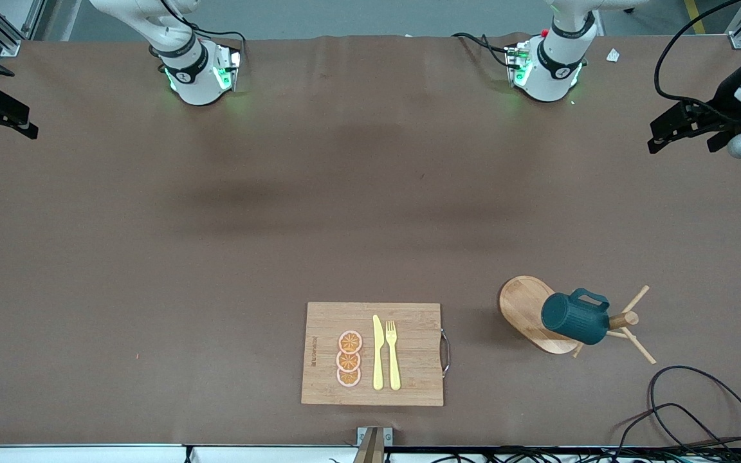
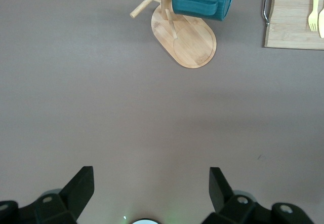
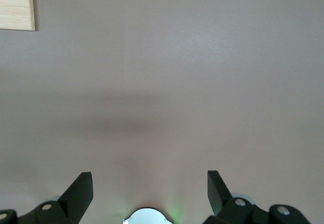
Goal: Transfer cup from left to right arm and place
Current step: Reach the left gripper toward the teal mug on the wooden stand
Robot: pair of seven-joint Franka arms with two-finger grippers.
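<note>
I have two pincers, and both are up in the air with nothing in them. My left pincer [image 2: 149,193] is spread wide open over the bare brown counter [image 1: 152,257], at the left arm's end. My right pincer [image 3: 149,193] is spread wide open too, over bare counter at the right arm's end. Both arms wait.

There is one cup [image 1: 575,316]. It is dark teal with lines down its sides and one loop handle. It hangs tipped on a peg of one wooden mug stand [image 1: 521,308], which sits near the counter's front edge, toward the left arm's end. I can see three more bare pegs sticking out of the stand. The stand has one flat oval base that rests on the counter.

One wooden cutting board [image 1: 409,386] lies near the middle of the front edge, with a metal handle on the side toward the stand. On it I count three orange slices [image 1: 349,359] in a row, one yellow knife [image 1: 377,352] and one yellow fork [image 1: 393,354], side by side.

A black cable [image 1: 698,411] loops at the front corner at the left arm's end.
</note>
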